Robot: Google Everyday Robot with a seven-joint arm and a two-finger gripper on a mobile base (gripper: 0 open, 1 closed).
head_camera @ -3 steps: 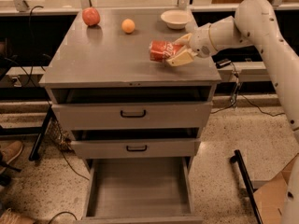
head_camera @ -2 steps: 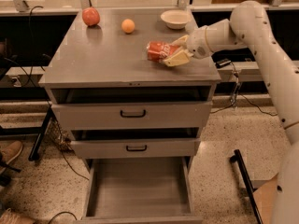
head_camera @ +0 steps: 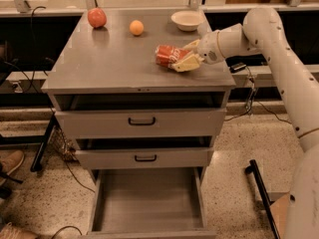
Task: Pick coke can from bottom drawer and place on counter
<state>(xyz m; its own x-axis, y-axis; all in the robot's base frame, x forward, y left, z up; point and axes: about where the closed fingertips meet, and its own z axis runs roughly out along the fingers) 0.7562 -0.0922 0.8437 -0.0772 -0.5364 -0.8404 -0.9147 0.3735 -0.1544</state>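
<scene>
Red coke can (head_camera: 167,55) with white script, being released by the gripper (head_camera: 185,59).
On its side right of the counter (head_camera: 109,66)'s centre, long axis 9-to-3.

The grey worktop (head_camera: 109,66) carries an apple (head_camera: 97,17) far left, an orange (head_camera: 136,28) near it and a bowl (head_camera: 187,20) far right. The claw (head_camera: 180,58) releases the coke can (head_camera: 167,55) sideways over its right side

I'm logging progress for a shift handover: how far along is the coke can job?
Done: the coke can is out of the open bottom drawer. In hand: the gripper is releasing it sideways, on the counter. Left: withdrawing.
</scene>
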